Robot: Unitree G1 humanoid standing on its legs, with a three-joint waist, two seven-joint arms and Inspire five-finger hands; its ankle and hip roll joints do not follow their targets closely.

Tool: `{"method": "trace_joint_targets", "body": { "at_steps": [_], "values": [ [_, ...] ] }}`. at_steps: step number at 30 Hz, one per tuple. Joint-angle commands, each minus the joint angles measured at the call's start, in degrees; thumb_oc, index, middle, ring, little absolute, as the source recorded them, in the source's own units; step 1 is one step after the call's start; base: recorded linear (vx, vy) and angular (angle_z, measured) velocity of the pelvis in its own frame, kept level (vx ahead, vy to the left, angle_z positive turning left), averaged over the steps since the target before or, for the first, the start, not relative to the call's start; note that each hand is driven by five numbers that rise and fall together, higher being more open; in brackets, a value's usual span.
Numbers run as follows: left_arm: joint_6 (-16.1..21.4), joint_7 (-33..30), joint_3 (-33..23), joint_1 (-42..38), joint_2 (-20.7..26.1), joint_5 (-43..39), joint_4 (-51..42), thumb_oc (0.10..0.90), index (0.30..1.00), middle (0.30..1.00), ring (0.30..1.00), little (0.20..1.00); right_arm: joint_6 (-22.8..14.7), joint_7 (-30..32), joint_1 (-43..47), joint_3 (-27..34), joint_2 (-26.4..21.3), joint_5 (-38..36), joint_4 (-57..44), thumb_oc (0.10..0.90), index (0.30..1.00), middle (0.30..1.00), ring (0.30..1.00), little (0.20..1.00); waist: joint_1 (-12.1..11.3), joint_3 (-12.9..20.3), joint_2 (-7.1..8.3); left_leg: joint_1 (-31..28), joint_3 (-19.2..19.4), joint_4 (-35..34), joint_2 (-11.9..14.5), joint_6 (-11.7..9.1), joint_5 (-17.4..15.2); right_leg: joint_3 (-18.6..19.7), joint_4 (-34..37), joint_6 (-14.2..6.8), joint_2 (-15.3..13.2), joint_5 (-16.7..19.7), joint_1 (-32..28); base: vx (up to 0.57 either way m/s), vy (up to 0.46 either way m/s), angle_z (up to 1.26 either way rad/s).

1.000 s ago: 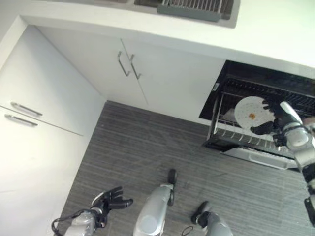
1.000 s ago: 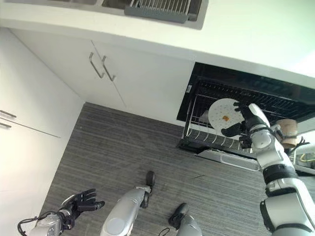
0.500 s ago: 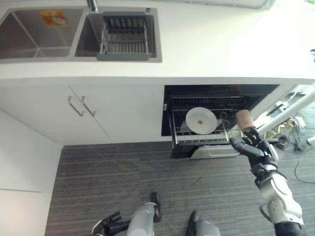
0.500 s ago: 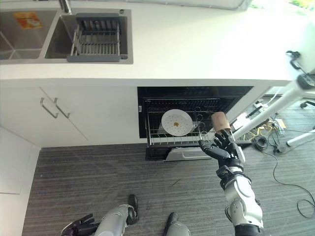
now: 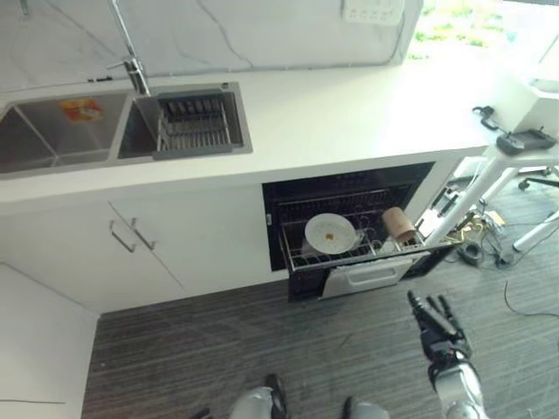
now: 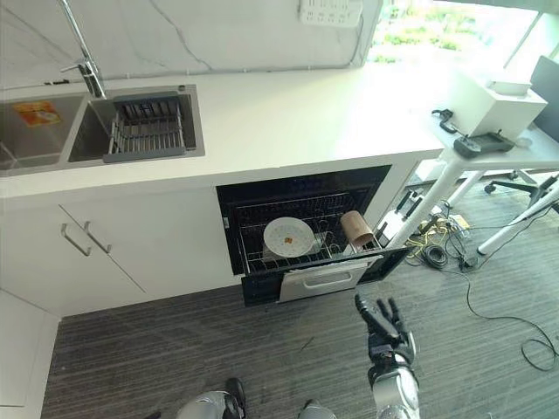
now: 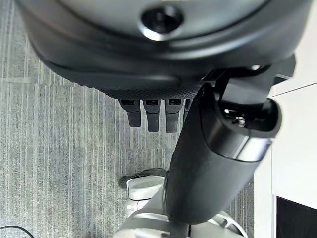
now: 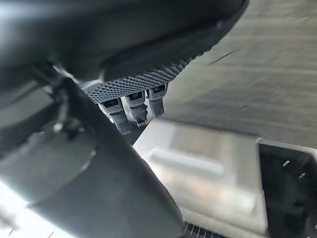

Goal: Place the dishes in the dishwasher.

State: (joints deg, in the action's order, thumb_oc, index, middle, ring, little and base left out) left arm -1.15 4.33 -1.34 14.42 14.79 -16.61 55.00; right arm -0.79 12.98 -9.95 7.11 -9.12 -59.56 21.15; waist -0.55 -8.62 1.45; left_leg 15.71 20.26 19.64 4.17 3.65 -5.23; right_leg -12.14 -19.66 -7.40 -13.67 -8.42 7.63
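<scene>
Left eye view: a plate (image 5: 329, 232) and cup (image 5: 398, 223) already sit in the dishwasher rack (image 5: 349, 255). The right hand (image 5: 439, 325) hangs near, fingers straight, empty. The left hand (image 7: 153, 115) is open too.

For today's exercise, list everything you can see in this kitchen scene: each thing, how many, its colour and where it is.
Plate: one, white with a small orange spot, lying nearly flat in the dishwasher rack.
Cup: one, brown, lying in the rack to the right of the plate.
Dishwasher: one, black, open under the counter, rack pulled out.
Sink: one, steel, double, set in the white counter.
Drying basket: one, grey, in the sink's right basin.
Tap: one, silver, behind the sink.
Right hand: dark, fingers straight, above the floor before the dishwasher.
Left hand: dark, fingers straight, above the floor.
</scene>
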Motion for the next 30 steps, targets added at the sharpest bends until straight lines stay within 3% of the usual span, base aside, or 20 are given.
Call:
{"method": "trace_joint_targets", "body": {
  "at_steps": [1,9,18,30],
  "values": [
    [-0.01,0.13,2.42,-0.7,1.28,0.69,-0.72,0.8,0.9,0.9,0.9,0.9,-1.02,0.71,5.48,3.09,-1.28,-16.04,-3.63,0.4,0.3,0.3,0.3,0.3,-0.54,-1.96,-0.35,-0.53,-4.49,-2.45,7.67,-7.86,-0.06,-1.07,2.48,-2.63,0.22,-5.63,-8.62,0.03,-0.014,0.16],
    [-0.34,-0.5,5.36,-2.78,1.81,0.05,4.37,0.8,0.9,0.9,0.9,0.9,-4.39,2.73,11.49,3.87,-2.02,-30.13,9.45,0.4,0.3,0.3,0.3,0.3,-3.52,-1.12,-1.6,-1.31,-6.01,-2.45,7.22,-8.27,0.03,-4.38,2.48,-1.86,-0.29,-6.18,-10.92,0.06,-0.009,0.18],
    [-0.28,-0.68,6.67,-3.41,1.57,-0.39,6.41,0.8,0.9,0.9,0.9,0.9,-6.34,4.82,15.43,5.85,-4.47,-31.59,15.01,0.4,0.3,0.3,0.3,0.3,-5.74,-0.67,-2.54,-1.26,-7.8,-2.45,6.24,-8.2,0.07,-6.36,2.48,-1.06,-0.55,-6.65,-12.38,0.06,0.006,0.29],
    [0.12,-1.25,7.88,-3.71,1.38,-0.88,9.16,0.8,0.9,0.9,0.9,0.9,-6.91,9.08,23.58,10.47,-11.97,-29.88,24.07,0.4,0.3,0.3,0.3,0.3,-9.83,-1.41,-4.5,0.12,-11.15,-2.45,3.64,-8.36,0.5,-8.73,2.48,-0.27,-1.81,-7.14,-14.33,0.09,0.017,0.1]
  ]
}}
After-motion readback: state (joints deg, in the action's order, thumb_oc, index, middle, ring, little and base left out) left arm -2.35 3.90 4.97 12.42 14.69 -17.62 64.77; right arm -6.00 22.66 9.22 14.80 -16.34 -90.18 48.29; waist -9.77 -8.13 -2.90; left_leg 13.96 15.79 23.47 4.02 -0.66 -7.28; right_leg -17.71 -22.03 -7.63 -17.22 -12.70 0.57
